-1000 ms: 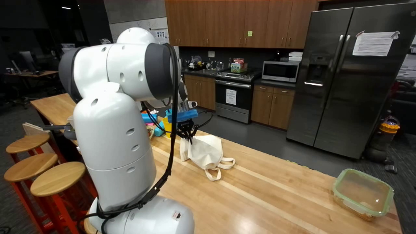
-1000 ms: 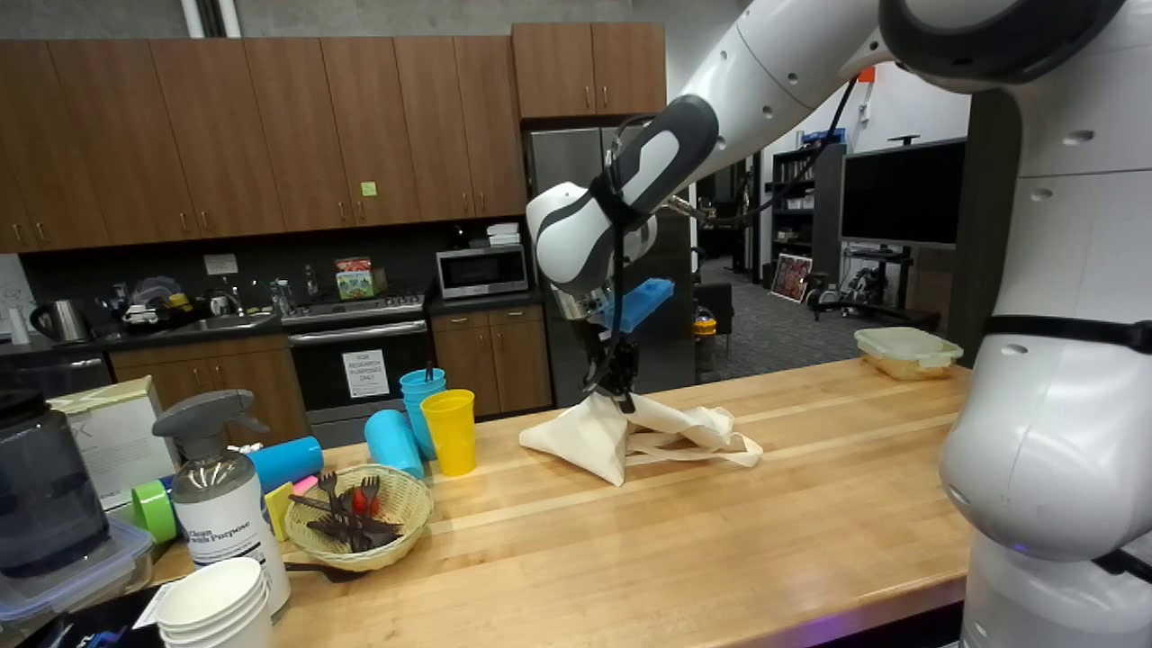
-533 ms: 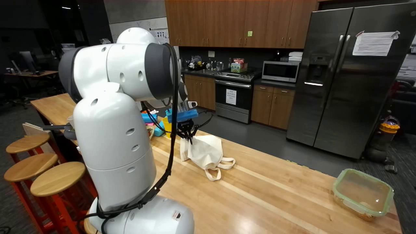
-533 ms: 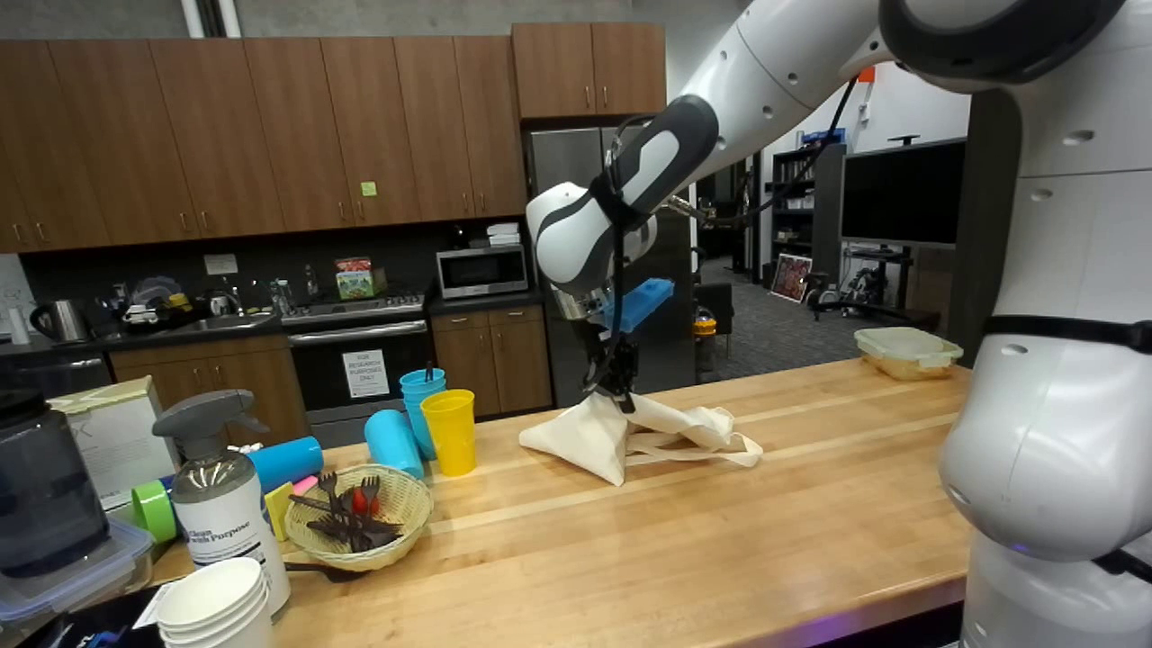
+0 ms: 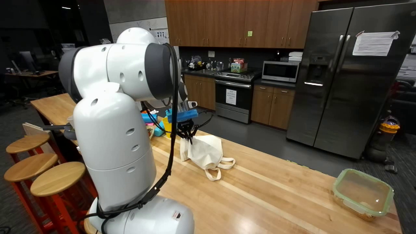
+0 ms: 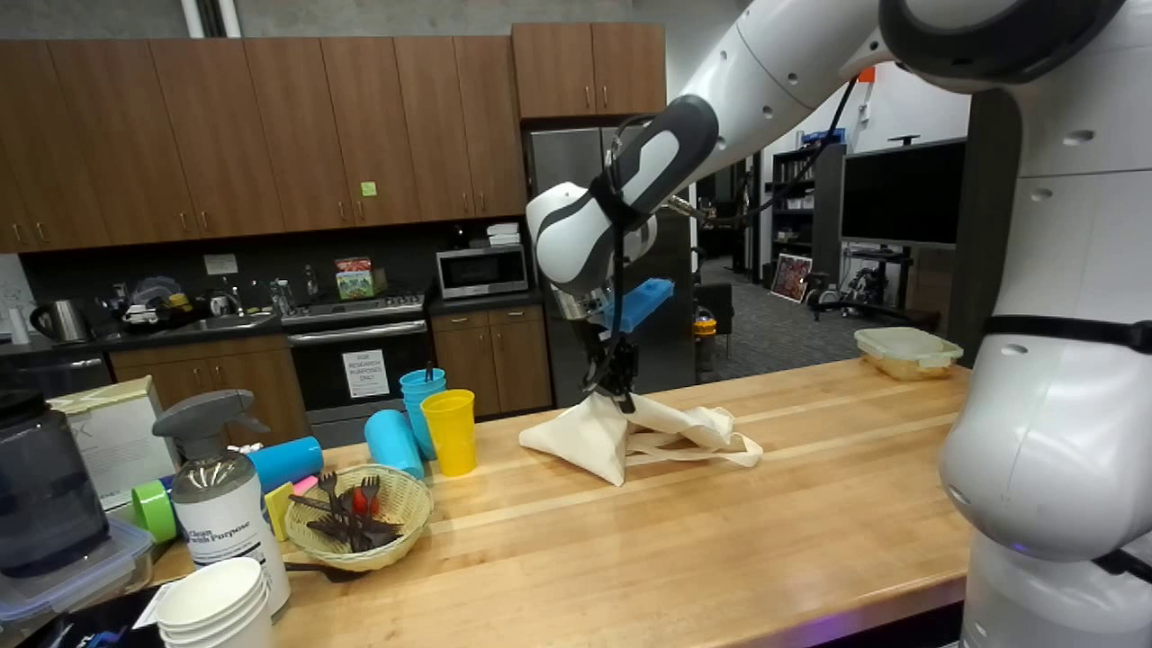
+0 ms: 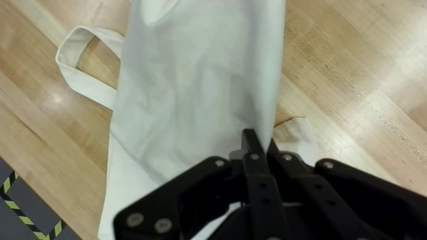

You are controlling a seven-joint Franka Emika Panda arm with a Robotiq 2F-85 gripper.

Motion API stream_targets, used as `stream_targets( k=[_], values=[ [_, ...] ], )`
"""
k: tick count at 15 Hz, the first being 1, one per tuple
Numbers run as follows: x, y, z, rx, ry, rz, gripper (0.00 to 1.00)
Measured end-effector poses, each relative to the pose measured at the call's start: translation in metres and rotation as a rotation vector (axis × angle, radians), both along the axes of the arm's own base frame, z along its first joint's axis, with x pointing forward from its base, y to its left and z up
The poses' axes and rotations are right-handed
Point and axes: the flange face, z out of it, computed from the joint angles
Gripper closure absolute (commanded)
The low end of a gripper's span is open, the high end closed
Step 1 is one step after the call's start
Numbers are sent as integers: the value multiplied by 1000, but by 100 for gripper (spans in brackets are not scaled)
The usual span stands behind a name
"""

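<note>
A cream cloth tote bag (image 5: 208, 151) lies partly raised on the wooden table (image 5: 269, 201), with its two strap handles spread flat on the wood. It also shows in an exterior view (image 6: 585, 439) and fills the middle of the wrist view (image 7: 193, 86). My black gripper (image 5: 189, 140) points down at the bag, also in an exterior view (image 6: 625, 403). In the wrist view the fingers (image 7: 261, 143) are closed together on a fold of the cloth. The pinched cloth rises to the fingertips; the rest drapes onto the table. The bag's inside is hidden.
A yellow cup (image 6: 450, 432), blue cups (image 6: 392, 443) and a wicker basket (image 6: 409, 526) of dark cutlery stand beside the bag. A spray bottle (image 6: 225, 513) and stacked white cups (image 6: 216, 603) are nearer. A lidded container (image 5: 363, 191) sits at the table's far end.
</note>
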Motion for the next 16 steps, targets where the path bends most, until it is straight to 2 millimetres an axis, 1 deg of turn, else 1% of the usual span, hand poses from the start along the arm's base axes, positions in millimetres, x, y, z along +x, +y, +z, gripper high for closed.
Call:
stream_targets(
  k=[9, 10, 16],
  values=[
    [0, 0, 0, 0, 0, 0, 96],
    [0, 0, 0, 0, 0, 0, 99],
    [0, 0, -1, 2, 3, -2, 99]
  ],
)
